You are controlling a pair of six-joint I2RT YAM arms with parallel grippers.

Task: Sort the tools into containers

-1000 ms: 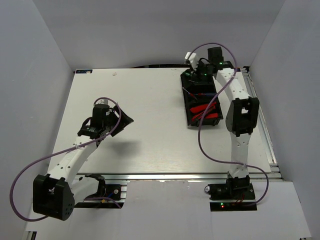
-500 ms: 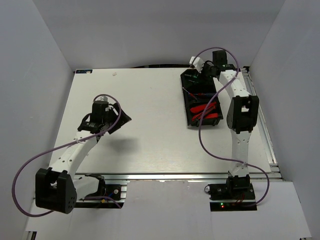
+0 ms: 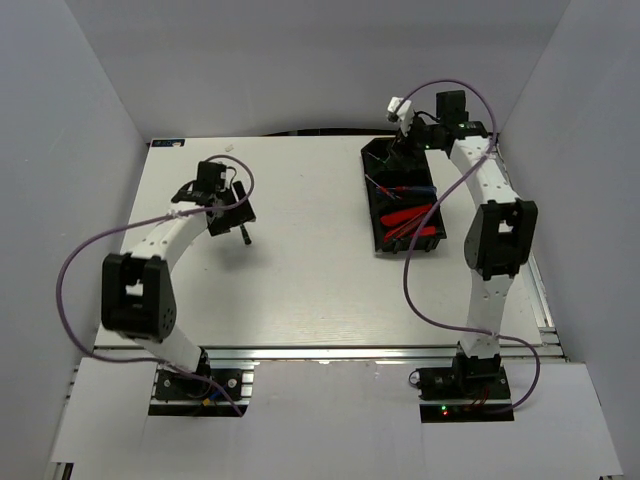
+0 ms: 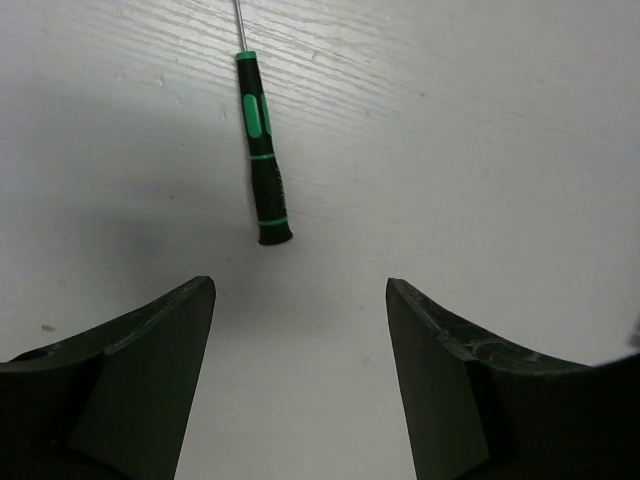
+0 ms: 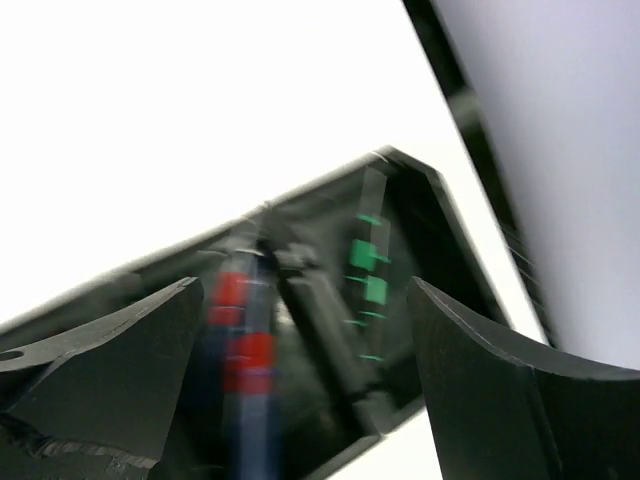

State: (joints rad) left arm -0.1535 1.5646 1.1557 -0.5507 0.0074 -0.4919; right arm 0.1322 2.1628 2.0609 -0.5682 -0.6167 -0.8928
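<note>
The left end effector [image 4: 300, 290] hovers over the tabletop [image 3: 310, 280] at its left side, its fingers spread wide and holding nothing. Just beyond the fingertips lies a black-and-green precision screwdriver [image 4: 262, 160], flat on the tabletop. It sits a little left of the gap's centre, butt end nearest and thin shaft pointing away.

Well apart, on the right side, stands the black tray [image 3: 371, 205]. The red-and-black knives [image 3: 415, 222] lie in its nearest compartment, and blue- and red-handled screwdrivers [image 3: 400, 187] in the middle one.

The right end effector [image 5: 305, 290] hangs above the tray's far end, its fingers also wide apart and empty. Its wrist view is blurred, but green-marked tools [image 5: 365, 270], probably precision screwdrivers, lie in the far compartment below it.
</note>
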